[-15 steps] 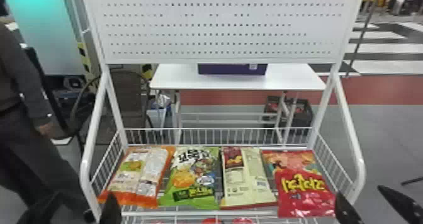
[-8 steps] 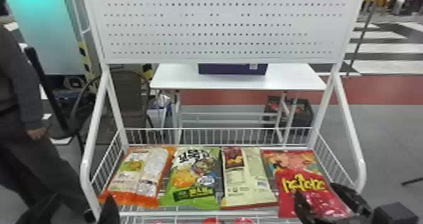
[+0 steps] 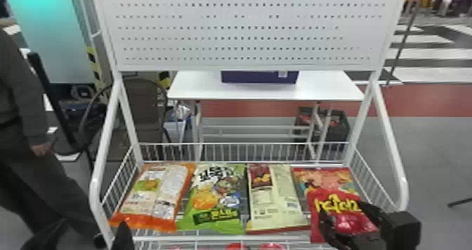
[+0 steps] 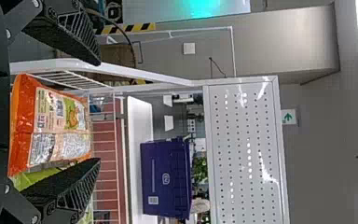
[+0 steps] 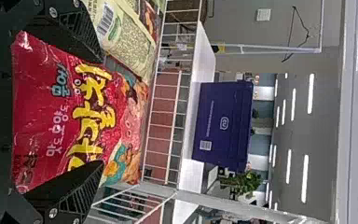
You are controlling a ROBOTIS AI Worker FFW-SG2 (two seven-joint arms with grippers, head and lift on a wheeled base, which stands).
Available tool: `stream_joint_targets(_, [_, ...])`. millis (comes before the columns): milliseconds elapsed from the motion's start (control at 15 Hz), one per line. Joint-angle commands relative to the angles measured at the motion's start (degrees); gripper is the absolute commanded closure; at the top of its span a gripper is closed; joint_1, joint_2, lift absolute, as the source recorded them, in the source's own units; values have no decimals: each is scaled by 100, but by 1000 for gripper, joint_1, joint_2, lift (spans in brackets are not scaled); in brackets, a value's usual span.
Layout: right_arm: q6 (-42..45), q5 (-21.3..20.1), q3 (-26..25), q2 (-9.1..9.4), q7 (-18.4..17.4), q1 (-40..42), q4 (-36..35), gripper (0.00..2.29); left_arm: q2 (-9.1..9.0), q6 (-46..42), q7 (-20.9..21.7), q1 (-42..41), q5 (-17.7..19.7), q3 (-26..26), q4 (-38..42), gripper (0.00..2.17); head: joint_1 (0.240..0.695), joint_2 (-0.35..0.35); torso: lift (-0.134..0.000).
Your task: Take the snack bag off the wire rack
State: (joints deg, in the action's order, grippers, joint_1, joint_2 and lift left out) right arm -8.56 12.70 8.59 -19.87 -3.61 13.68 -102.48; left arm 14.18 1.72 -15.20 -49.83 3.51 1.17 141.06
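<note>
1. Gripper on the left arm [image 3: 93, 229], at the front left corner of the wire rack [image 3: 210, 237], near the orange-edged snack bag; fingers wide apart, with nothing between the tips.
2. Orange-edged snack bag [image 3: 154, 196], leftmost in the rack's basket, back panel up.
3. Green-and-white snack bag [image 3: 214, 200], just beside, with dark lettering near the top.
4. Cream snack bag [image 3: 277, 200] with dark red trim, next along, lying flat.
5. Red snack bag [image 3: 318, 210] with yellow lettering, rightmost, still inside the basket, with its front end between the right gripper's fingers.
6. Right gripper [image 3: 342, 214], over the front part of the red snack bag; fingers wide, one toward each side of the bag, not closed on it. Cannot tell touching from just above.
</note>
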Motion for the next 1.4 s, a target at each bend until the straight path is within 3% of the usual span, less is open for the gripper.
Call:
stream_joint_targets(0, [-19, 31, 11, 44, -60, -103, 158, 134, 6, 0, 0, 35, 9, -3, -35, 164, 499, 0, 0])
stream_joint_targets(333, [-72, 66, 11, 106, -60, -173, 343, 140, 15, 0, 0, 105, 35, -3, -96, 164, 499, 0, 0])
stream_joint_targets(600, [-300, 136, -7, 115, -60, -182, 378, 282, 15, 18, 9, 167, 70, -3, -140, 164, 499, 0, 0])
stream_joint_targets(733, [-564, 171, -51, 115, -60, -182, 378, 606, 15, 88, 9, 211, 70, 15, -149, 164, 499, 0, 0])
stream_joint_targets(933, [-564, 224, -86, 124, -60, -120, 255, 1774, 15, 123, 9, 246, 70, 15, -158, 164, 499, 0, 0])
stream_joint_targets(1333, [-388, 312, -288, 115, -69, 249, -413, 1919, 15, 141, 9, 220, 70, 23, -114, 164, 499, 0, 0])
